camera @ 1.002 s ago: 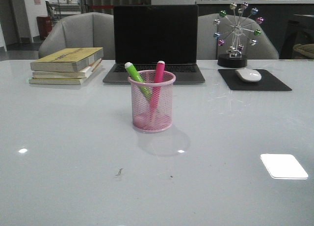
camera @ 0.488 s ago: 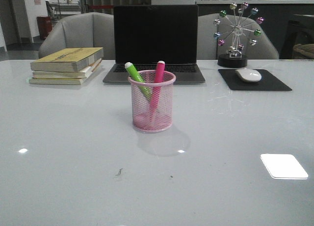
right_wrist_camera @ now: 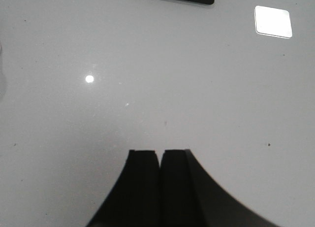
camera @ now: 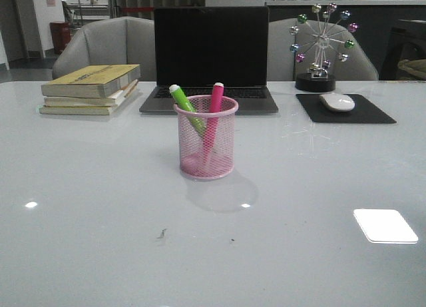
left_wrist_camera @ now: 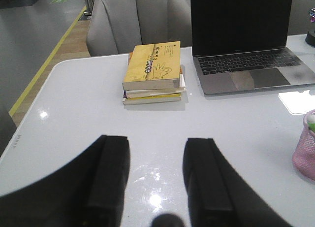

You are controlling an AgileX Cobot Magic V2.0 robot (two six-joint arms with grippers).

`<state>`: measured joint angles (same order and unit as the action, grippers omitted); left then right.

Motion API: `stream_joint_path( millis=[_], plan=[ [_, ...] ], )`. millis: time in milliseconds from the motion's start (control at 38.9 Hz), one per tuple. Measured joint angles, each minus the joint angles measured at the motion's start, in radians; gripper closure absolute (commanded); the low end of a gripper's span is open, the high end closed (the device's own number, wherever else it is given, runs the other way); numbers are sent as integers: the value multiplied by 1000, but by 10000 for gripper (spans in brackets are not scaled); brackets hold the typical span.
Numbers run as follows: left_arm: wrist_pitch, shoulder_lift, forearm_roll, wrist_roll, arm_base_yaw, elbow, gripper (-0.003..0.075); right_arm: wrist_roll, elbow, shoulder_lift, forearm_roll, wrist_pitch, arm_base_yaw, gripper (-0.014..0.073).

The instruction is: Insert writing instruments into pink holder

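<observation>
- Two chunky highlighter markers stand inside the round pink wire-mesh pen cup point(camera: 206, 138), which sits upright near the middle of the glossy white table point(camera: 93, 207).
- The bright green marker point(camera: 186, 108) leans toward the cup's left rim, its pale cap poking above the rolled edge.
- The hot pink marker point(camera: 213, 111) stands just beside it on the right, tilted slightly, its capped tip also above the rim; their lower ends show through the mesh.
- Behind the cup an open dark-screened laptop point(camera: 210, 54) rests on the table, well apart from the cup.
- A stack of yellow-covered books point(camera: 92, 88) lies to the left of the laptop; the left wrist view shows the same stack point(left_wrist_camera: 153, 73) beside the laptop point(left_wrist_camera: 246, 40), and a sliver of the pink cup point(left_wrist_camera: 305, 150) at the frame edge.
- To the right of the laptop a white computer mouse point(camera: 337, 102) sits on a black mouse pad point(camera: 345, 109), with a small ferris-wheel desk ornament point(camera: 322, 44) hung with coloured beads just behind it.
- The left gripper point(left_wrist_camera: 156, 180) hangs above bare tabletop with its black fingers spread apart, nothing between them.
- The right gripper point(right_wrist_camera: 161, 182) hovers over bare table with its fingers pressed together, gripping nothing.
</observation>
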<state>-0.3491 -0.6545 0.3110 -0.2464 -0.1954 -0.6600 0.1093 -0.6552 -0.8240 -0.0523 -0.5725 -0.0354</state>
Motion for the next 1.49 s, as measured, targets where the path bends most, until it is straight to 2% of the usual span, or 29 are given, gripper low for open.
stream_joint_path(
  millis=[360, 591, 925, 1208, 1490],
  plan=[
    [0, 0, 0, 0, 0, 0, 387, 0, 0, 19, 0, -4, 0, 572],
    [0, 0, 0, 0, 0, 0, 387, -24, 31, 151, 0, 33, 0, 572],
    [0, 0, 0, 0, 0, 0, 387, -166, 278, 437, 4, 299, 0, 572],
    [0, 0, 0, 0, 0, 0, 388, -196, 497, 672, 52, 316, 0, 572],
    [0, 0, 0, 0, 0, 0, 388, -196, 630, 830, 52, 320, 0, 572]
  ],
)
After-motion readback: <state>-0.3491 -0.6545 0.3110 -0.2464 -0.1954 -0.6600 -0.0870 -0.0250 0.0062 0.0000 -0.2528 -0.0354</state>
